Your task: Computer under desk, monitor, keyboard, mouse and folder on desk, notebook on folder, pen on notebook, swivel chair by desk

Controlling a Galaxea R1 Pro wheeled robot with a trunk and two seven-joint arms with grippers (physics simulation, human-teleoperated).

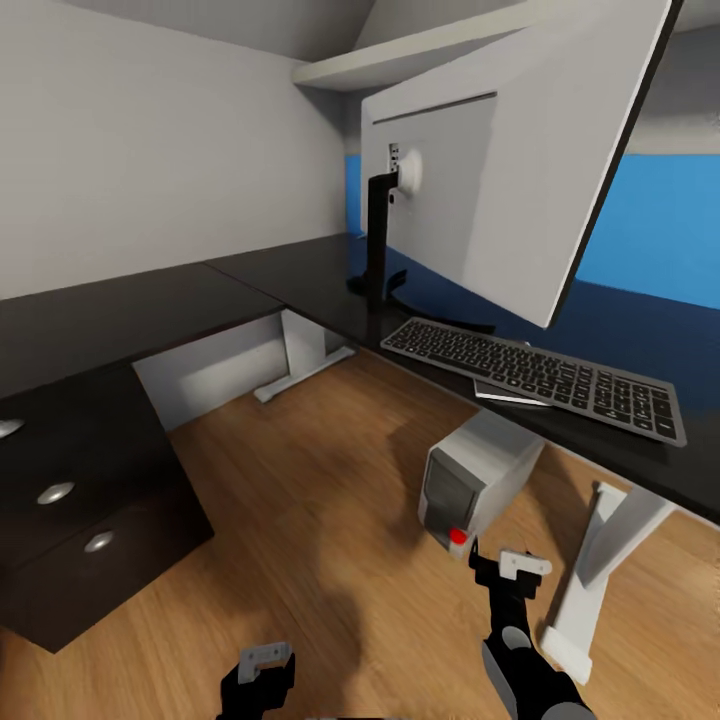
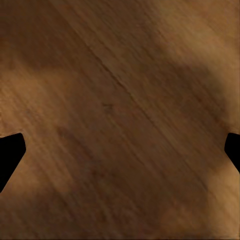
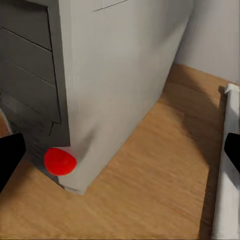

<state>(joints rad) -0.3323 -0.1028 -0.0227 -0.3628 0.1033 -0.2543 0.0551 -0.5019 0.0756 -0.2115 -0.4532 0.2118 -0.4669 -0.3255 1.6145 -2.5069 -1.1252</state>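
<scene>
Right tool [image 1: 497, 572] hovers just in front of computer [image 1: 478, 472], fingers spread wide, empty. In right wrist view, computer's red light [image 3: 60, 161] sits close ahead, between fingertips [image 3: 10, 155]. Left tool [image 1: 258, 668] well left of computer, over bare wood floor [image 2: 120, 115], fingers parted, holding nothing. Computer stands on floor under counter [image 1: 300, 275], beside white leg [image 1: 600, 560]. Keyboard [image 1: 535, 375] on counter edge above computer; monitor [image 1: 500, 160] behind keyboard.

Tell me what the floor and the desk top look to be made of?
The floor looks like warm matte wood planks, going by its grain lines and seams. The desk top seems a glossy black laminate or lacquer, since it faintly reflects the blue wall; the render leaves that open.
</scene>
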